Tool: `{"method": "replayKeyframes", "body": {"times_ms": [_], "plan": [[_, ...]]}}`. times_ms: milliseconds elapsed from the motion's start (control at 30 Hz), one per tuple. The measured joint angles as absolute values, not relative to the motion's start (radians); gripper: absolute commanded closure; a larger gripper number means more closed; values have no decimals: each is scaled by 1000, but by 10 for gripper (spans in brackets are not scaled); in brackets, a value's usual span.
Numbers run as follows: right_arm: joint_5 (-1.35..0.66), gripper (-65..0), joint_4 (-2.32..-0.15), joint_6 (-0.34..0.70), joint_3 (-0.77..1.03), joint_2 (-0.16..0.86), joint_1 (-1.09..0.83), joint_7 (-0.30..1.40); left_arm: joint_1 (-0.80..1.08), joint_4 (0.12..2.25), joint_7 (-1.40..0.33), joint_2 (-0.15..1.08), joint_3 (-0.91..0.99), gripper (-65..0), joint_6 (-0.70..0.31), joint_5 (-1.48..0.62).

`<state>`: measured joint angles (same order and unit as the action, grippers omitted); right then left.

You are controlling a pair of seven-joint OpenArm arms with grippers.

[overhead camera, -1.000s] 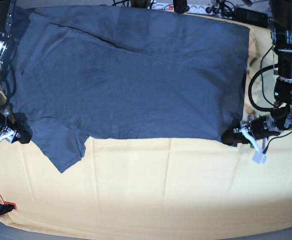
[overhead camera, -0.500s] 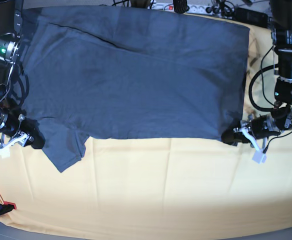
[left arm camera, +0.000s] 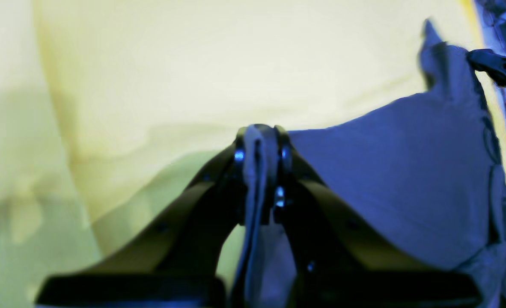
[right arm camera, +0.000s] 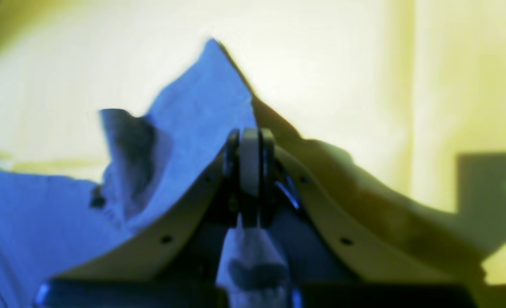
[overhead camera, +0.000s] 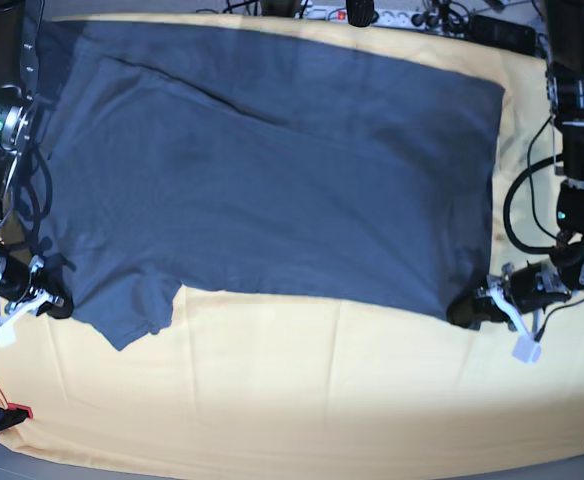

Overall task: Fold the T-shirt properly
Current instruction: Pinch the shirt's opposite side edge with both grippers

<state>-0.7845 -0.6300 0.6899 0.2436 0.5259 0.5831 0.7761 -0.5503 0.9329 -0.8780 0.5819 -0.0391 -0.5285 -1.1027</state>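
On the yellow tablecloth lies the T-shirt (spread flat); left pincer and right pincer each clamp its near corners

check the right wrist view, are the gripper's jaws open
No, the right gripper has its jaws pressed together on a fold of the T-shirt.
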Motion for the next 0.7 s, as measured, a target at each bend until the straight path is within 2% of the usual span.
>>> {"method": "replayKeyframes", "body": {"times_ms": [133, 300, 433, 700], "plan": [[-776, 0, -630, 690, 244, 525, 599, 766, -595, 933, -850, 582, -39, 0, -539, -1059], [-687, 0, -630, 692, 244, 526, 618, 646, -636, 933, -682, 582, -39, 0, -558, -926], [-676, 0, -628, 692, 244, 526, 644, 649, -635, 933, -626, 573, -39, 0, -558, -868], [-685, 0, -630, 692, 171, 535, 690, 681, -632, 933, -694, 532, -40, 0, -690, -888]]}}
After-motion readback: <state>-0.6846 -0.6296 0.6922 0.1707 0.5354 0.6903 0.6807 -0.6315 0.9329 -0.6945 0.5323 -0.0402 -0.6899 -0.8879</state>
